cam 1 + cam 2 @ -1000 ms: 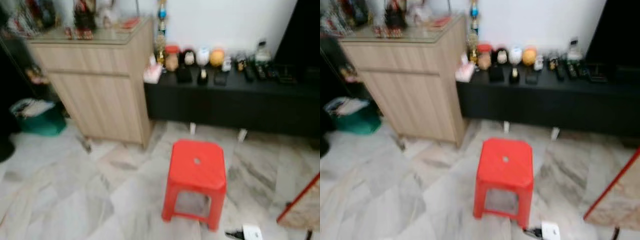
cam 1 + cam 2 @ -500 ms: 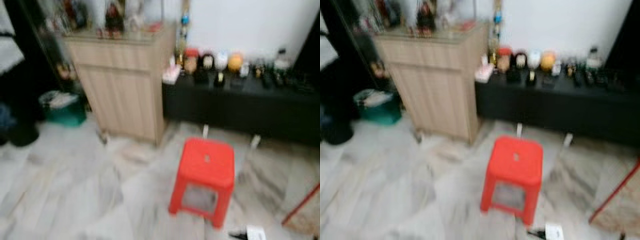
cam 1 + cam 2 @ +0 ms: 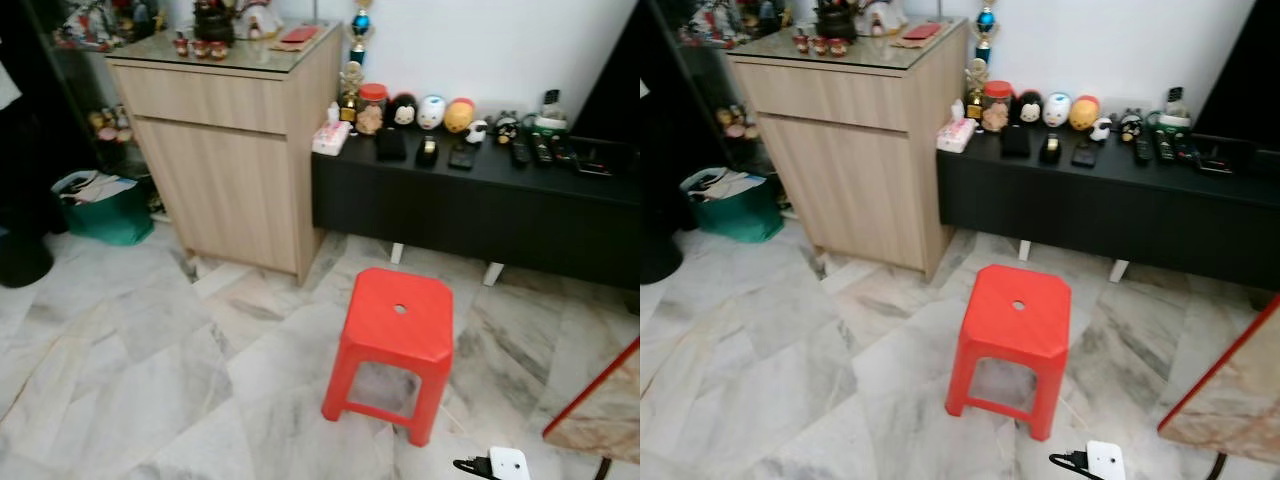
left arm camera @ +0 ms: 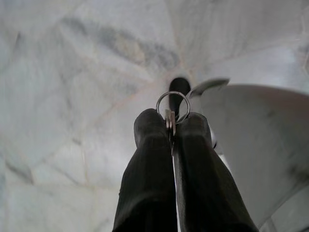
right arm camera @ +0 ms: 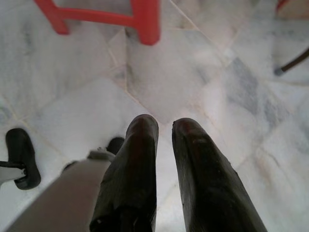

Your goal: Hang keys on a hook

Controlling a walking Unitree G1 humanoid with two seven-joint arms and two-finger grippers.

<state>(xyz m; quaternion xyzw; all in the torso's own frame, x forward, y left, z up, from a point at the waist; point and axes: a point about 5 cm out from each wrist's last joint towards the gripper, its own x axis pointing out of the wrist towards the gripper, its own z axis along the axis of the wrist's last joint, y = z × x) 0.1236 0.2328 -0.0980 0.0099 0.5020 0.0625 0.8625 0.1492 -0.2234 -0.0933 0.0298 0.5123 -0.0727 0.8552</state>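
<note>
Marble floor had slid sideways around the red stool [image 3: 398, 345] as the robot turned, no hook yet visible, left gripper [image 4: 172, 126] clenched on the keys [image 4: 172, 105], right gripper [image 5: 164, 130] slightly parted, empty.

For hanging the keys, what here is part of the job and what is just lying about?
Job:
- keys, ring pinched in the left gripper

Lying about:
- red stool
- wooden cabinet
- black low unit with ornaments and remotes
- green bag
- white plug adapter

I can make out no hook.

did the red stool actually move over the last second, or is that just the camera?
No. The red stool keeps its place before the black bench and right of the wooden cabinet; the whole view shifted together.
</note>
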